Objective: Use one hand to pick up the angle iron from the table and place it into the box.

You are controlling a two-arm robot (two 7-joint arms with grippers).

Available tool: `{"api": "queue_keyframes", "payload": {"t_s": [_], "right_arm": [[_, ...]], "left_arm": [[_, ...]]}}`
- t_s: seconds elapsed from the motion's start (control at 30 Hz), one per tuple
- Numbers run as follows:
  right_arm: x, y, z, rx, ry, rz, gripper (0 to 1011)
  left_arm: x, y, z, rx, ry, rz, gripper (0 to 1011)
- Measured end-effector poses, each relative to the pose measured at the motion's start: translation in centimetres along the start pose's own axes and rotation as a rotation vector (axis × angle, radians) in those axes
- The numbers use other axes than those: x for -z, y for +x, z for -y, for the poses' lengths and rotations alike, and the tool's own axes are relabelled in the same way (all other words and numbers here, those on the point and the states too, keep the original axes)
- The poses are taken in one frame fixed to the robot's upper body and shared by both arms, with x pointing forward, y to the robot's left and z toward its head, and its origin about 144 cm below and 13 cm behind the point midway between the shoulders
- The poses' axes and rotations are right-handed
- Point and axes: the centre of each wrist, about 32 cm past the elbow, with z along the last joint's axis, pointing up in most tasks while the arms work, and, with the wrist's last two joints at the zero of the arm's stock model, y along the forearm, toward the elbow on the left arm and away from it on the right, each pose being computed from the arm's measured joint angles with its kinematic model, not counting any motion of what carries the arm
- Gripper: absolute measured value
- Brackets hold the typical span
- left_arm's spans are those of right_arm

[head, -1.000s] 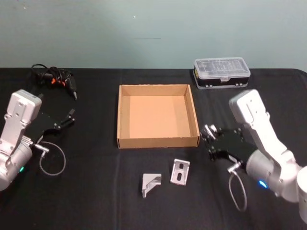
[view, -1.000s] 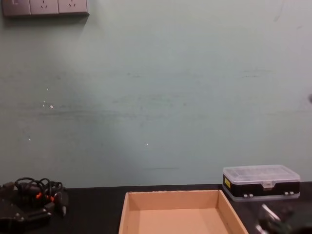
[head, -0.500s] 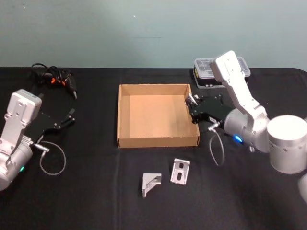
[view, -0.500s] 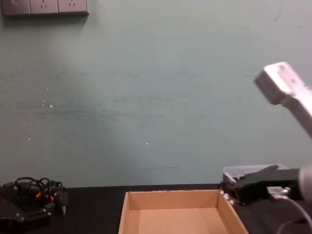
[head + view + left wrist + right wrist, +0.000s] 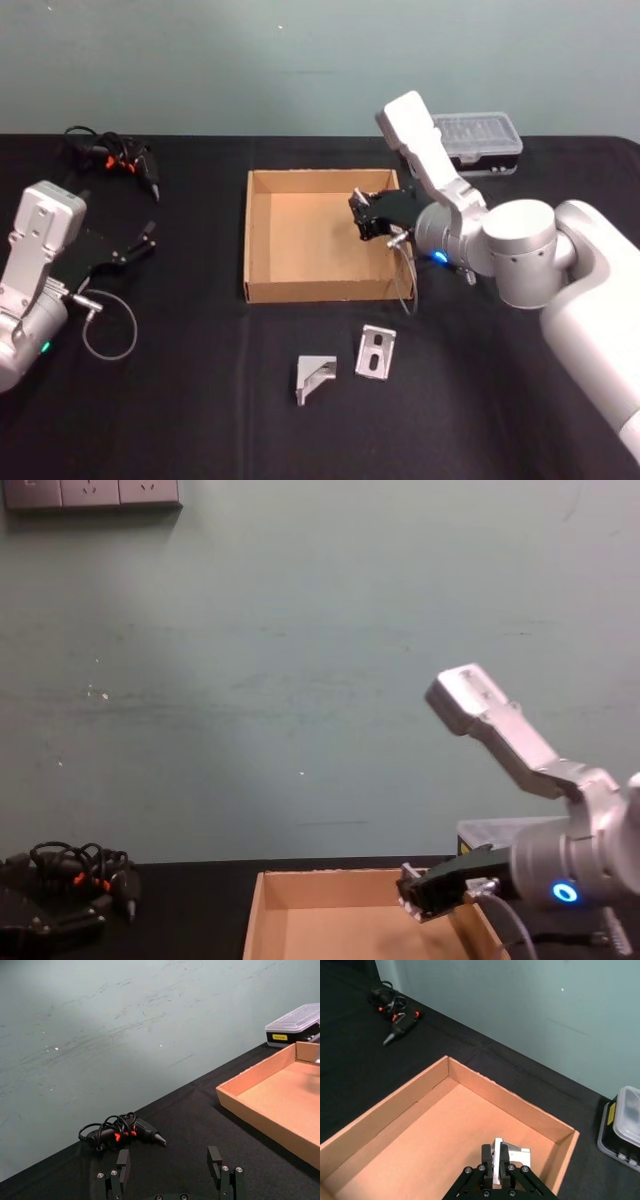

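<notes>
Over the right side of the shallow tan cardboard box (image 5: 247, 240), near its right wall, the black right gripper (image 5: 363, 212) on its thick silver-grey arm is hovering, its fingers pinching narrowly on a small silvery metal angle iron (image 5: 514, 1155). To its left the box floor is showing plain cardboard. In front of the box, apart from its front wall, a left angle iron (image 5: 314, 381) and a right angle iron (image 5: 375, 354) are lying near each other on the flat black table (image 5: 180, 400). The black left gripper (image 5: 146, 240) is sitting at the table's left, fingers spread wide.
</notes>
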Motion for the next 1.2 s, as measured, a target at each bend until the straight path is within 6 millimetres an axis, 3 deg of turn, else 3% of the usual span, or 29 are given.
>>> {"api": "queue_keyframes", "payload": {"t_s": [0.33,0.63,0.83,1.2], "right_arm": [[0.0,0.3,-2.6,0.012,-0.033,-0.023,85],[-0.1,0.4,-2.6,0.011,-0.029,-0.024,85],[-0.1,0.4,-2.5,0.011,-0.029,-0.023,230],[0.0,0.4,-2.4,0.012,-0.029,-0.023,599]], "left_arm": [[0.0,0.0,0.0,0.000,0.000,0.000,1011],[0.0,0.0,0.0,0.000,0.000,0.000,1012],[0.0,0.0,0.0,0.000,0.000,0.000,1011],[0.0,0.0,0.0,0.000,0.000,0.000,1011]]}}
